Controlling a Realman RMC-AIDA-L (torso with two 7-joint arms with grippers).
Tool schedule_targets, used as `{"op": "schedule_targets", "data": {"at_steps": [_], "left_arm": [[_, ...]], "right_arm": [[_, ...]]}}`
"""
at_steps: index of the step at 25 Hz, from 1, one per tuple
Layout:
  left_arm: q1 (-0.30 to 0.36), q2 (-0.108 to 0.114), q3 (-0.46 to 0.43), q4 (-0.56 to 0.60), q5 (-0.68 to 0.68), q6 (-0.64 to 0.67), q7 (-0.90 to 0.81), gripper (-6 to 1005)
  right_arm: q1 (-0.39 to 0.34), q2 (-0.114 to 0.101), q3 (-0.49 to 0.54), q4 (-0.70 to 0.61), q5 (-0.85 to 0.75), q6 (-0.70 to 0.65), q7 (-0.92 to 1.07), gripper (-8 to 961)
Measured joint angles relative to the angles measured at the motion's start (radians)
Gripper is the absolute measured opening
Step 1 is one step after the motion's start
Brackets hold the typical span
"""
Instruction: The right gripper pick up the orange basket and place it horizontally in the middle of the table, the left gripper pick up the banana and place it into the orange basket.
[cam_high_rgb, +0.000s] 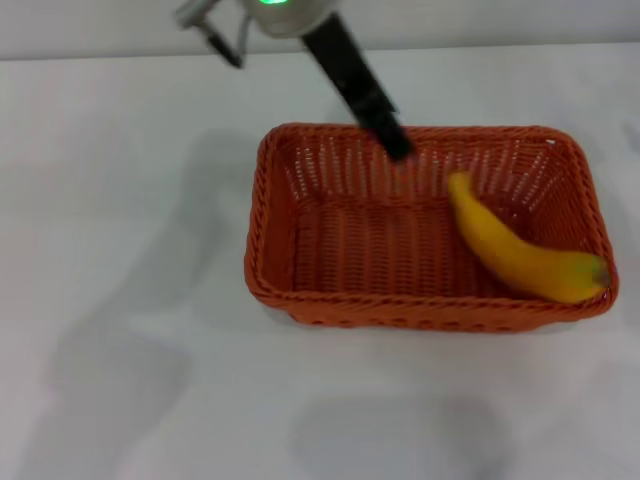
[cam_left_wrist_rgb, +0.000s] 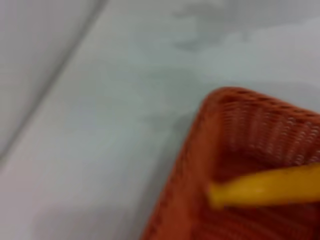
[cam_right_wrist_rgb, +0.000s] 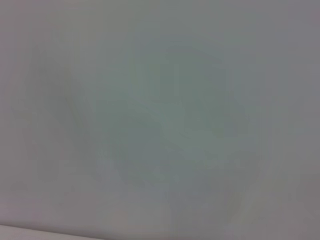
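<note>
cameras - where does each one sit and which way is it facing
Head: looks down at the orange basket holding the banana on the table; left gripper is well above the rim.
Left wrist: beside the basket's corner; no robot parts show.
Right wrist: only blank pale surface.
Head and left wrist share basket and banana.

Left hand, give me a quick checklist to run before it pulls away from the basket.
1. Banana inside the basket: ok, it lies along the basket's right side.
2. Banana released: ok, the left hand is apart from it.
3. Left hand clear of the rim: ok, in the head view its tip overlaps the far rim but is well above it.
4. Left hand open: ok.
5. Basket flat on the table, long side across: ok.
6. Right hand out of the way: ok.
</note>
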Motion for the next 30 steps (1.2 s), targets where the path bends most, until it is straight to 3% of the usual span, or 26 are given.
{"op": "schedule_targets", "data": {"at_steps": [5, 7, 11, 15, 18, 21, 30], "left_arm": [[0.220, 0.002, -0.007, -0.257, -0.040, 0.055, 0.033, 893], [0.353, 0.002, -0.041, -0.366, -0.105, 0.084, 0.076, 893], [0.559, 0.002, -0.119, -0.467, -0.253, 0.140, 0.170, 894], [0.756, 0.000, -0.220, -0.491, -0.460, 0.200, 0.325, 895], [0.887, -0.004, -0.288, -0.461, -0.618, 0.244, 0.468, 894], [0.966, -0.007, -0.351, -0.384, -0.766, 0.255, 0.589, 894], [1.070, -0.010, -0.515, 0.064, -1.230, 0.201, 1.072, 894]], "right_arm": [[-0.028, 0.002, 0.001, 0.026, 0.069, -0.015, -0.042, 800], [-0.045, 0.001, 0.001, 0.052, 0.119, -0.016, -0.076, 800], [-0.080, 0.002, 0.002, 0.079, 0.198, -0.022, -0.140, 800], [-0.121, 0.005, 0.001, 0.133, 0.294, -0.024, -0.232, 800], [-0.134, 0.005, 0.002, 0.180, 0.329, -0.027, -0.303, 800], [-0.139, 0.005, 0.014, 0.226, 0.351, -0.039, -0.394, 800], [-0.143, 0.002, 0.153, 0.447, 0.501, -0.003, -0.714, 800]]}}
